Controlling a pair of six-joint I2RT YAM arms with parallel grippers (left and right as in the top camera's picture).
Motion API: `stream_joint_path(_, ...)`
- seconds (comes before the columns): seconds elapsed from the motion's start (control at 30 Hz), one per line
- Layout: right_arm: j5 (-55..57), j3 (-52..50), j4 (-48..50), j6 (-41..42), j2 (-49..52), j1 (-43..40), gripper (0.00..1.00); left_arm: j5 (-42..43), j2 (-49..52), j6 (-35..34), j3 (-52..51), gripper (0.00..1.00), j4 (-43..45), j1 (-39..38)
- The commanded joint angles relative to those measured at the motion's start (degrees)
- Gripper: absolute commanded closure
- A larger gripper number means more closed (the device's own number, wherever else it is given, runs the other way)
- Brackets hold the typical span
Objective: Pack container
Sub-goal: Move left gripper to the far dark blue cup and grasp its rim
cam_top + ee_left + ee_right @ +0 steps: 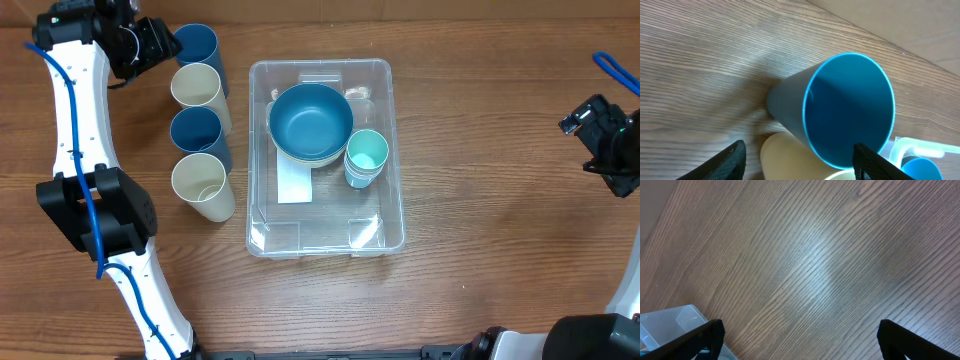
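The clear plastic container [325, 235] stands mid-table with a white label on its base. Inside it are a blue bowl [310, 122] and a teal cup [366, 155]. A column of cups stands left of it: dark blue [197, 45], cream [198, 88], blue [197, 130], cream [201, 182]. My left gripper [155, 45] is open, just left of the top dark blue cup [850, 110]; its fingers [800, 162] are still short of that cup and the cream cup [790, 160]. My right gripper [600, 135] is open and empty at the far right, over bare table [800, 340].
The container's corner shows in the right wrist view [670, 322] and its rim in the left wrist view [920, 150]. The table's far edge [920, 40] runs just behind the cups.
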Motion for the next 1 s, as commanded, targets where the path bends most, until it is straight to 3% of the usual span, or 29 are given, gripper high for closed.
stream_joint_path(0.0, 0.0, 0.6, 0.1, 0.3, -0.3, -0.2, 0.0, -2.0, -0.1, 1.6, -1.5, 0.34, 1.6, -0.4)
stream_joint_path(0.7, 0.0, 0.6, 0.1, 0.3, -0.3, -0.2, 0.0, 0.1, 3.3, 0.6, -2.8, 0.37, 7.9, -1.9)
stream_joint_path(0.97, 0.0, 0.6, 0.1, 0.3, -0.3, -0.2, 0.0, 0.1, 4.1, 0.2, -2.8, 0.5, 8.7, -2.3)
